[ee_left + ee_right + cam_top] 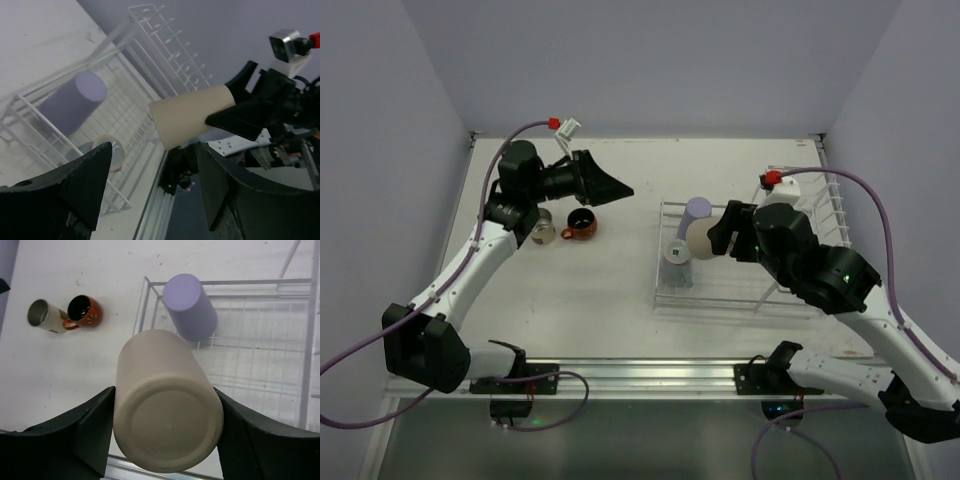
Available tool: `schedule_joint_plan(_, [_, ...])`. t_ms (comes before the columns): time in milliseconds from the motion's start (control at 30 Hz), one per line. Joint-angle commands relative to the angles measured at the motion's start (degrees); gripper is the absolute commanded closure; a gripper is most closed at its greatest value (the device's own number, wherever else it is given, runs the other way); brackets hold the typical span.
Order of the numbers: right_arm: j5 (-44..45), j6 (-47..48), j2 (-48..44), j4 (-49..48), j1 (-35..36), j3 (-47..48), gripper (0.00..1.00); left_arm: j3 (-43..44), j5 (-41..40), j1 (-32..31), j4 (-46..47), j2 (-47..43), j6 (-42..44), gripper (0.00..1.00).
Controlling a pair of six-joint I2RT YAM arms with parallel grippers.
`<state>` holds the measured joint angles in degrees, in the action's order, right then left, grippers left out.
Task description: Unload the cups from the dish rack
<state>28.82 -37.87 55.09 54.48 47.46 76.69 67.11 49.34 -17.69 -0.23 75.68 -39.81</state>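
My right gripper [717,236] is shut on the beige tumbler [699,238] and holds it on its side above the left end of the white wire dish rack [720,307]. In the right wrist view the tumbler's base [167,427] fills the gap between both fingers. The lavender tumbler [698,211] stands upside down in the rack tray [250,282]. A short blue-grey cup [678,262] sits in the tray just below the held tumbler. The orange-red mug [580,225] stands on the table left of the rack. My left gripper [615,187] is open and empty above the mug.
A pale cup with a silvery inside [542,228] stands upright touching the orange mug's left. The rack's taller basket section [825,215] rises at the right, behind my right arm. White walls close in the table at the back and sides.
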Motion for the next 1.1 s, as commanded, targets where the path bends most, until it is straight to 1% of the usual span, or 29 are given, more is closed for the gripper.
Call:
schedule_joint_plan(0, [-7.2, 0.6, -4.7, -17.3, -0.4, -7.6, 1.00, -7.8, 13.8, 0.5, 32.1, -2.6, -25.2, 0.28])
schedule_joint_plan(67, [-8.2, -1.4, -8.0, -21.1, -0.5, -12.5, 1.00, -9.5, 13.9, 0.4, 37.1, -2.9, -28.3, 0.27])
schedule_joint_plan(133, [-8.5, -3.3, -10.2, -26.1, -0.4, -15.4, 1.00, -11.7, 13.7, 0.4, 39.8, -3.3, -31.7, 0.26])
schedule_joint_plan(167, [-8.9, -4.6, -11.2, -28.4, -0.5, -18.6, 1.00, -12.5, 13.6, 0.4, 42.5, -3.3, -32.9, 0.25])
schedule_joint_plan(200, [-9.7, -5.0, -13.3, -33.2, -0.7, -20.3, 1.00, -13.4, 13.4, 0.4, 44.4, -3.3, -36.0, 0.24])
schedule_joint_plan(267, [-12.2, -5.6, -14.8, -37.6, -1.0, -24.1, 1.00, -16.1, 12.9, 0.1, 49.8, -2.9, -39.1, 0.24])
schedule_joint_plan(300, [-13.0, -5.6, -15.7, -41.6, -1.1, -25.2, 1.00, -16.7, 12.8, 0.1, 50.8, -2.7, -40.9, 0.24])
schedule_joint_plan(467, [-15.6, -4.7, -17.7, -52.6, -1.1, -31.4, 1.00, -17.3, 12.3, -0.8, 50.9, -2.8, -41.0, 0.23])
schedule_joint_plan(500, [-16.0, -4.6, -17.9, -56.4, -1.1, -32.3, 1.00, -17.1, 12.3, -0.9, 50.5, -2.9, -40.8, 0.23])
schedule_joint_plan(733, [-20.0, -5.3, -14.0, -64.8, -1.7, -33.0, 1.00, -16.9, 11.7, -1.7, 48.8, -2.8, -39.7, 0.22])
schedule_joint_plan(867, [-20.9, -5.7, -11.7, -67.0, -1.8, -32.3, 1.00, -17.1, 11.6, -1.7, 48.3, -2.6, -39.2, 0.22])
schedule_joint_plan(1067, [-24.1, -6.1, -7.0, -69.3, -1.8, -30.6, 1.00, -16.4, 11.0, -2.4, 50.9, -2.0, -41.1, 0.22])
